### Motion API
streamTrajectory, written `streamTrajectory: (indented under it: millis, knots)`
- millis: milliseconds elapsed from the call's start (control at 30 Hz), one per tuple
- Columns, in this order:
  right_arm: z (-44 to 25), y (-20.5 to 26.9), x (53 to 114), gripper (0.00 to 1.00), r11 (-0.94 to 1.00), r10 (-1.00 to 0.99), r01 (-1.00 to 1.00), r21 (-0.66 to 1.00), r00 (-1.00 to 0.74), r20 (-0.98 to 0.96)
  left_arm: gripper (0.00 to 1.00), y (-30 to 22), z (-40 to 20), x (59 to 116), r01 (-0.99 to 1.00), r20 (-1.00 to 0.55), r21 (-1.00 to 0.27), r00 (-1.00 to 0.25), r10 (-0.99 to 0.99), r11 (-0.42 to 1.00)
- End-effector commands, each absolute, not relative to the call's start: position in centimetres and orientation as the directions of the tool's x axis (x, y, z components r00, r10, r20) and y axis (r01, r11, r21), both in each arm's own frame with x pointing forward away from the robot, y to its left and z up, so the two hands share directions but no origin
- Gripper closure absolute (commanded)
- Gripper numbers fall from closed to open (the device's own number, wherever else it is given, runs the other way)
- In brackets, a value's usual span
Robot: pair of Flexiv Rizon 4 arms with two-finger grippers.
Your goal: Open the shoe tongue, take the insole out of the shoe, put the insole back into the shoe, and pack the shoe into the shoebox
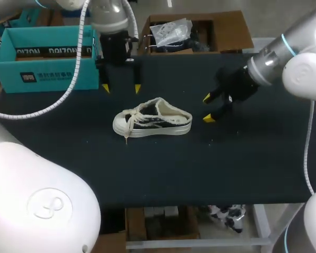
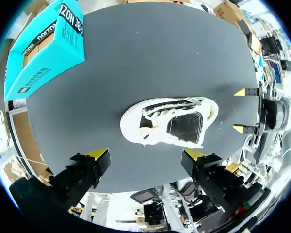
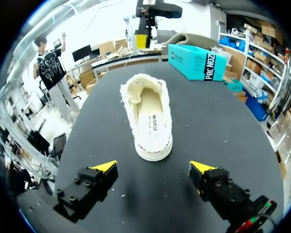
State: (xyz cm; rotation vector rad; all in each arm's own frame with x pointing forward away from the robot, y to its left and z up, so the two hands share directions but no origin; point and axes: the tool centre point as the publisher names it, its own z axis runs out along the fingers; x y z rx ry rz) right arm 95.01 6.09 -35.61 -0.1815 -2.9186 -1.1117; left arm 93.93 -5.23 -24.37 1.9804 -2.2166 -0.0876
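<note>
Black bench [image 1: 242,163], one shoe [image 1: 152,120] in the middle, both of my arms hanging close by.

The teal shoebox [image 1: 42,74] stands open-topped at the far left corner, well apart from the shoe, which lies with its toe toward my left. My left gripper [image 1: 121,88] hangs just behind the shoe, jaws spread wide and touching neither it nor the bench. My right gripper [image 1: 207,108] sits just off the heel end, jaws likewise parted and clear of the shoe.
</note>
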Motion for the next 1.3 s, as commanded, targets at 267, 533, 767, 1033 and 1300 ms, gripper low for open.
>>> streamTrajectory:
  millis: [267, 533, 767, 1033, 1300]
  knots:
    - [-40.0, 10.0, 94.6, 0.0, 0.67, 0.081, 0.09, 0.736, -0.996, 0.048, 0.0, -9.5, -26.1, 92.2, -0.98, -0.059, 0.128, 0.147, -0.987, -0.154]
    - [-41.1, 12.1, 94.4, 0.0, 0.625, 0.08, 0.057, 0.778, -0.997, 0.009, 0.0, -11.0, -27.5, 92.0, -0.982, -0.073, 0.16, 0.086, -0.994, -0.097]
    - [-41.4, 13.1, 94.7, 0.0, 0.607, 0.077, 0.046, 0.793, -0.997, -0.001, 0.0, -11.4, -28.3, 92.2, -0.984, -0.072, 0.172, 0.044, -0.996, -0.056]
    - [-42.2, 14.0, 95.2, 0.0, 0.59, 0.095, 0.06, 0.805, -0.995, 0.005, 0.0, -11.6, -29.6, 92.2, -0.98, -0.063, 0.199, 0.013, -0.998, -0.025]
    - [-42.2, 14.5, 95.8, 0.0, 0.573, 0.11, 0.056, 0.818, -0.994, -0.009, 0.0, -11.7, -30.0, 92.2, -0.979, -0.061, 0.201, -0.014, -0.998, 0.001]
